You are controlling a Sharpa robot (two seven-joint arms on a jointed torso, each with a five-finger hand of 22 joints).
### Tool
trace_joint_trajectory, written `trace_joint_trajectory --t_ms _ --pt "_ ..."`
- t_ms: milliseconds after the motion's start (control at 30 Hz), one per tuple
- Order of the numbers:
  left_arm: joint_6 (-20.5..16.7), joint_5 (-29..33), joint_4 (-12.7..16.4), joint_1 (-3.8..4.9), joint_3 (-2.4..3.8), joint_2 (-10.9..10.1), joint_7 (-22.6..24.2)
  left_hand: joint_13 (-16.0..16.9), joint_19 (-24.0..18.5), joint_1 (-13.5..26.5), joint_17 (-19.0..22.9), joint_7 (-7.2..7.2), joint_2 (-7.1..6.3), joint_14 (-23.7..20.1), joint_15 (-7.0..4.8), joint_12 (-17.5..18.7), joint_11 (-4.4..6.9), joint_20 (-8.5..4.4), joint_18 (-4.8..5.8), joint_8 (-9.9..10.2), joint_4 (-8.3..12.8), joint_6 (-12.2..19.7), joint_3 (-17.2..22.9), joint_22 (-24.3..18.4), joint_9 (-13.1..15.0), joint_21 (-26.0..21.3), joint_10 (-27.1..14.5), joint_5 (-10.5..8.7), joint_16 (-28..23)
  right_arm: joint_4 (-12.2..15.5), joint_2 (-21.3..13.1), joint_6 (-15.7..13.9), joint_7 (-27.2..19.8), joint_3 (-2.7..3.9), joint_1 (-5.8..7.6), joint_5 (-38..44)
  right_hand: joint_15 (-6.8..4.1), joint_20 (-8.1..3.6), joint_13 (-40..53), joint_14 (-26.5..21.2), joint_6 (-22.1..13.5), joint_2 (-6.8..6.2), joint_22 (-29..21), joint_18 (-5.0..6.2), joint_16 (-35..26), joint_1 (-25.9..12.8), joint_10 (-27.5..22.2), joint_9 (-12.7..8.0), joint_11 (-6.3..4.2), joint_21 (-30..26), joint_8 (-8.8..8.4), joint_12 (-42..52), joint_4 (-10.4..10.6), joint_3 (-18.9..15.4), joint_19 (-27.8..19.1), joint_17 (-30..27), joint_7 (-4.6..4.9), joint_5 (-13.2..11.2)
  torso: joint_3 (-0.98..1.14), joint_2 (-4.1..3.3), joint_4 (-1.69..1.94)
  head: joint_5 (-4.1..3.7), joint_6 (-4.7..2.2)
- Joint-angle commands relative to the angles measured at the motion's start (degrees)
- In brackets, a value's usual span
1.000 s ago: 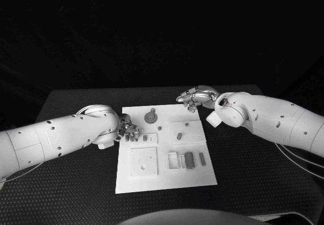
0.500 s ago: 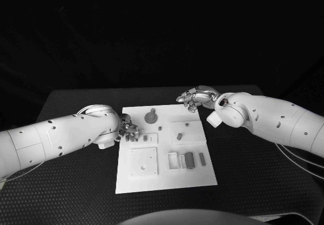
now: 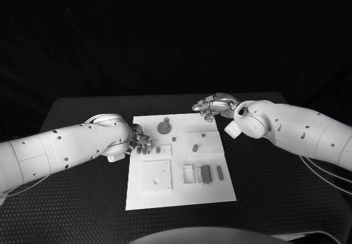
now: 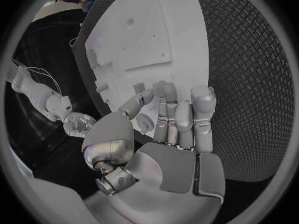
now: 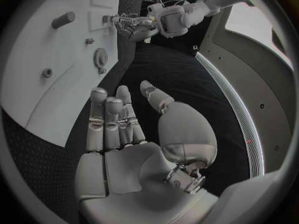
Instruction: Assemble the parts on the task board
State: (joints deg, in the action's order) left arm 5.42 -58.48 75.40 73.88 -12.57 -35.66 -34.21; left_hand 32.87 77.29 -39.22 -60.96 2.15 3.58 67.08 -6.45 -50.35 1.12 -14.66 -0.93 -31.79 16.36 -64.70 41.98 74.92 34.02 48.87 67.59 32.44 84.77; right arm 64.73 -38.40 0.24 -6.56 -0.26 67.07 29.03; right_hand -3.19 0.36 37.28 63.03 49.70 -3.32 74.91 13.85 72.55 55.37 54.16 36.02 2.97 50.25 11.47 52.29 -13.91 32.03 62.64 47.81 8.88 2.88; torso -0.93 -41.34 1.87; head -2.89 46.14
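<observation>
Parts (image 3: pixel 206 173) lay on the board (image 3: pixel 183 195) mid-table (image 3: pixel 73 193), left robot hand (image 3: pixel 139 144) curled over its left edge, maybe pinching one (couldn't tell), right robot hand (image 3: pixel 212 107) loosely spread, empty, so a sloppy push could've shifted the board.

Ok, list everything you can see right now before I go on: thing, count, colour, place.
table: one, black, under everything.
task board: one, white, middle of the table.
parts: several small grey pieces lying on the board; exact count unclear.
round toothed part: one, grey, far end of the board.
left hand: one, silver, at the board's left edge, fingers bent; whether it holds a part I cannot tell.
right hand: one, silver, over the board's far right corner, holding nothing.
</observation>
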Motion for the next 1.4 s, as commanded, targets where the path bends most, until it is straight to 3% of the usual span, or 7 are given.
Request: trace_joint_trajectory --t_ms 33,267,600,733,967,1200,1400 --pt "1.62 1.24 0.05 -0.30 -0.25 0.18 -0.71 0.08 0.68 0.13 0.36 -2.31 0.54 4.76 -4.57 -0.10 3.97 -1.13 -4.57 -0.93 0.35 -3.46 4.44 1.19 0.02 0.28 4.33 1.66 -0.05 0.06 0.03 0.50 -0.43 0.01 -0.03 -0.06 -0.04 -0.52 -0.09 -0.49 0.06 0.10 0.95 1.15 -0.25 -0.52 -0.32 -0.09 0.01 -0.22 -0.19 0.29 0.31 -0.15 -0.05 -0.09 0.45 0.21 -0.06 -0.01 0.02 -0.04 -0.04" --pt "0.91 1.30 0.03 -0.29 -0.25 0.14 -0.48 0.20 0.68 1.26 1.68 -2.13 0.78 4.28 -4.39 0.35 3.80 -0.86 -4.35 -0.91 0.04 -2.91 1.79 0.84 0.53 0.09 4.19 -1.05 -0.90 0.06 0.05 0.46 -0.43 0.01 -0.03 -0.06 -0.04 -0.52 -0.09 -0.50 0.06 0.10 0.95 1.15 -0.25 -0.52 -0.32 -0.09 0.01 -0.22 -0.20 0.29 0.31 -0.15 -0.05 -0.09 0.45 0.21 -0.07 0.01 0.02 0.00 -0.09" --pt "0.03 0.38 0.17 -0.29 -0.26 -0.12 -0.45 0.49 0.36 1.70 3.31 -1.88 -4.00 3.08 -4.23 0.95 3.65 -0.79 -4.28 -0.36 -1.99 -2.19 -6.72 0.62 1.16 -0.89 3.62 -8.70 -2.09 0.06 0.03 0.41 -0.43 0.01 -0.03 -0.07 -0.04 -0.52 -0.09 -0.50 0.06 0.10 0.95 1.15 -0.25 -0.52 -0.32 -0.09 0.01 -0.22 -0.20 0.29 0.31 -0.15 -0.05 -0.09 0.45 0.21 -0.05 -0.01 0.00 0.03 -0.11" --pt "-0.55 0.07 0.40 -0.30 -0.23 -0.35 -0.15 0.55 0.22 1.58 3.37 -1.92 -6.05 2.93 -4.30 1.07 3.71 -0.85 -4.38 -0.12 -3.72 -2.15 -7.93 0.65 1.33 -1.26 3.54 -14.46 -2.31 0.03 0.05 0.46 -0.43 0.01 -0.03 -0.07 -0.04 -0.52 -0.09 -0.50 0.05 0.09 0.95 1.15 -0.25 -0.52 -0.33 -0.10 0.01 -0.22 -0.20 0.28 0.31 -0.16 -0.05 -0.09 0.45 0.21 -0.06 -0.01 -0.02 -0.01 -0.10" --pt "-2.64 -0.21 0.95 -0.32 0.13 -0.97 1.29 0.57 0.18 1.56 3.54 -1.93 -7.69 2.79 -4.34 1.16 3.75 -0.90 -4.46 0.05 -4.86 -2.13 -8.28 0.69 1.43 -1.47 3.49 -18.34 -2.49 -0.05 0.07 0.50 -0.48 0.01 -0.07 -0.07 -0.04 -0.52 -0.10 -0.51 0.03 0.06 0.95 1.15 -0.25 -0.52 -0.34 -0.10 0.02 -0.22 -0.21 0.28 0.30 -0.16 -0.06 -0.09 0.46 0.21 -0.11 -0.02 -0.04 -0.16 -0.07" --pt "-6.43 4.61 1.48 -0.33 3.08 -2.47 4.84 0.42 -1.70 0.72 6.29 -0.59 -10.64 -0.01 -3.70 2.20 3.05 -0.71 -4.49 1.96 -6.39 0.80 -7.86 0.33 1.02 -3.26 0.13 -27.27 -4.96 -0.10 -0.04 0.37 -0.50 0.01 -0.16 -0.07 -0.03 -0.51 -0.12 -0.51 0.01 0.07 0.95 1.15 -0.25 -0.53 -0.36 -0.11 0.02 -0.23 -0.22 0.27 0.30 -0.16 -0.06 -0.09 0.46 0.21 -0.09 0.01 -0.01 -0.45 -0.12" --pt "-10.74 8.52 3.48 -0.26 5.85 -5.09 7.01 0.04 -4.01 -1.91 7.73 2.13 -9.87 -2.11 -1.69 3.41 0.81 0.65 -4.85 7.33 -4.54 7.62 -7.50 -0.10 -1.06 -5.31 -2.64 -27.03 -6.84 -0.10 -0.14 0.28 -0.49 0.01 -0.17 -0.07 -0.03 -0.51 -0.12 -0.52 0.00 0.06 0.95 1.15 -0.25 -0.53 -0.37 -0.11 0.02 -0.23 -0.22 0.27 0.29 -0.17 -0.07 -0.09 0.47 0.21 -0.05 0.03 0.04 -0.59 -0.38"
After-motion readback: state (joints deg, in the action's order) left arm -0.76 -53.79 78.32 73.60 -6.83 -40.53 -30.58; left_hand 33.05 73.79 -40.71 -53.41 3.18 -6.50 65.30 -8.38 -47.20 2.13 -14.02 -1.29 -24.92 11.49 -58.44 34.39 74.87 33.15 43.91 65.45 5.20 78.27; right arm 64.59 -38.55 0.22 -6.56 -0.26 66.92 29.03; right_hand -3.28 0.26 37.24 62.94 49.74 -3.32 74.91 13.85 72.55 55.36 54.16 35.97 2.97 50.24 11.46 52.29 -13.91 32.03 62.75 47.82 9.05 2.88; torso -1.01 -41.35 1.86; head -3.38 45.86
